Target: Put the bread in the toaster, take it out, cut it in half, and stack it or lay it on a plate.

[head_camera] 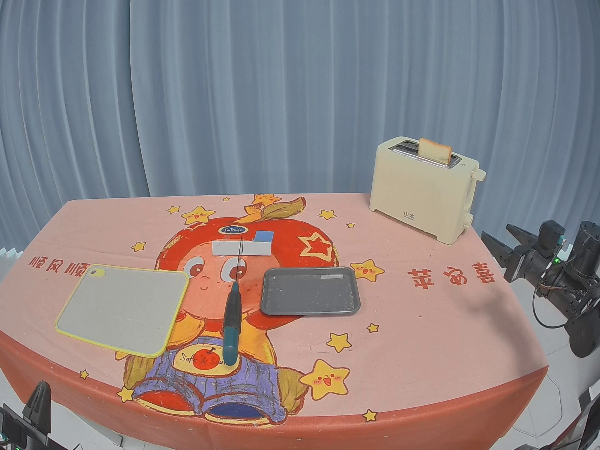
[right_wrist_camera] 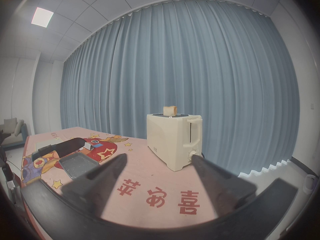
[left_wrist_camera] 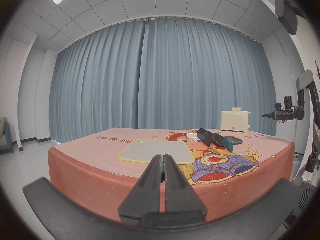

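Tablecloth (head_camera: 437,320) with cartoon print bears toaster (head_camera: 420,194) before blue curtain (head_camera: 300,76).

A pale slice of bread (head_camera: 434,150) stands upright in a slot of the cream toaster (head_camera: 420,195), its top sticking out. The toaster sits at the table's (head_camera: 437,339) far right. A teal-handled knife (head_camera: 232,317) lies mid-table, handle toward the near edge, blade apparently on edge. To its left lies a grey, yellow-rimmed cutting board (head_camera: 122,309), and to its right a dark grey rectangular plate (head_camera: 309,291).
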You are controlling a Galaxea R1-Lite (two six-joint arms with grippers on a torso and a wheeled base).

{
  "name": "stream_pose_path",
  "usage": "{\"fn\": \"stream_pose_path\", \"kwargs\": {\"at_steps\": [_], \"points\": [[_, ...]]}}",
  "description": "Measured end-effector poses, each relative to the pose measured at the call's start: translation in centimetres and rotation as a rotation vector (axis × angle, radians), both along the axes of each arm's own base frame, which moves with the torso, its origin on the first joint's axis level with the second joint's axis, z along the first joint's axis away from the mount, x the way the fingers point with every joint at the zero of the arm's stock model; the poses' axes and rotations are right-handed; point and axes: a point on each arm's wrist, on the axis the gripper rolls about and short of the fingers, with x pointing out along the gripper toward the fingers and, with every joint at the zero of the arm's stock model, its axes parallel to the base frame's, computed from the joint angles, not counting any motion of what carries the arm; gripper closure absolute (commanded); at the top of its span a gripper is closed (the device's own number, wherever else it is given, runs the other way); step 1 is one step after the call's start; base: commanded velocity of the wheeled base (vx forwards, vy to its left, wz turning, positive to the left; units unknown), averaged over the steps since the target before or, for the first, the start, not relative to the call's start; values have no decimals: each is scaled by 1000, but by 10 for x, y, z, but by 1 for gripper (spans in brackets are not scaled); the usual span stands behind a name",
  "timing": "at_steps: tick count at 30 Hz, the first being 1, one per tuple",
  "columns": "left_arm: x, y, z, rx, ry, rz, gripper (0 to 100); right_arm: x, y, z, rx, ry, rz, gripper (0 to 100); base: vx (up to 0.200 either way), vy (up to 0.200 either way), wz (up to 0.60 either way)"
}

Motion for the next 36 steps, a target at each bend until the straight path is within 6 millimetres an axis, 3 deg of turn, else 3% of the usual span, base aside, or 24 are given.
{"fn": "stream_pose_path", "kwargs": {"at_steps": [15,25,28,36], "points": [[0,0,0,0,0,0,100,12,-8,-30,-13,113,-25,100,0,0,0],[0,0,0,0,0,0,100,29,-12,-37,-5,122,-34,100,0,0,0],[0,0,0,0,0,0,100,40,-13,-35,-6,108,-37,100,0,0,0],[0,0,0,0,0,0,100,91,-24,-21,-9,85,-68,100,0,0,0]]}}
